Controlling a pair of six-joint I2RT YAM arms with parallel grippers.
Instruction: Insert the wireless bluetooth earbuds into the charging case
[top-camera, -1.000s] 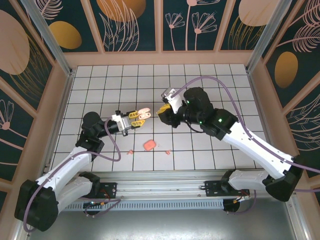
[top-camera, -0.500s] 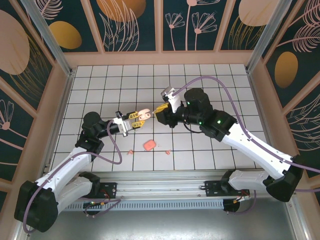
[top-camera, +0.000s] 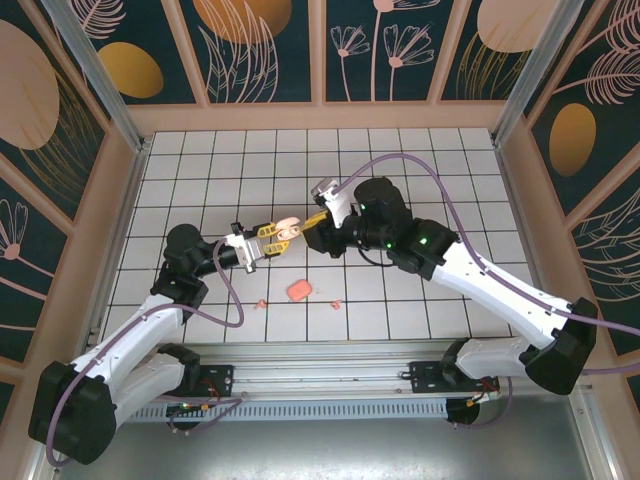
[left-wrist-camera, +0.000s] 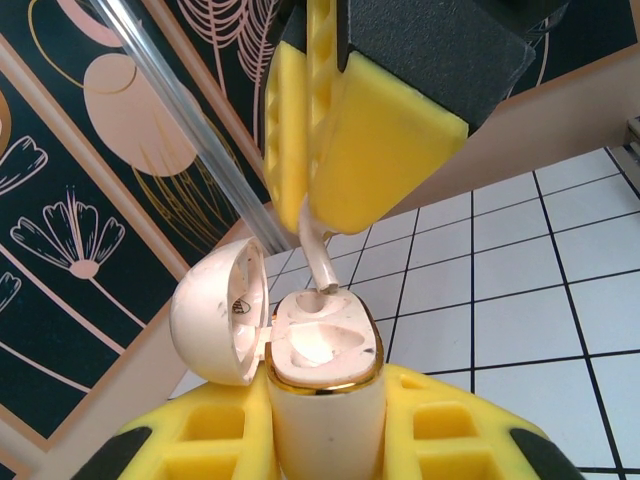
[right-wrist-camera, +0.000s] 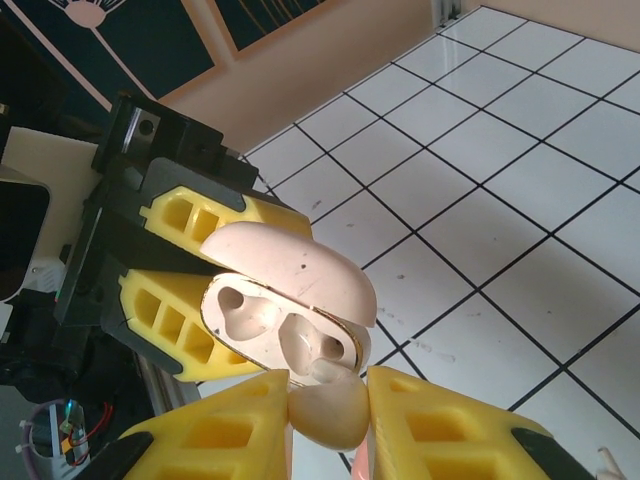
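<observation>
Here, earbud (left-wrist-camera: 320, 262) in right pincer (left-wrist-camera: 312, 212), stem at charging case (left-wrist-camera: 325, 425)

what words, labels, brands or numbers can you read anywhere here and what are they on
No text here can be read.
Small dark mark inside the open lid of the charging case: too small and blurred to read.
Wall panels: flower and leaf patterns, no words.
</observation>
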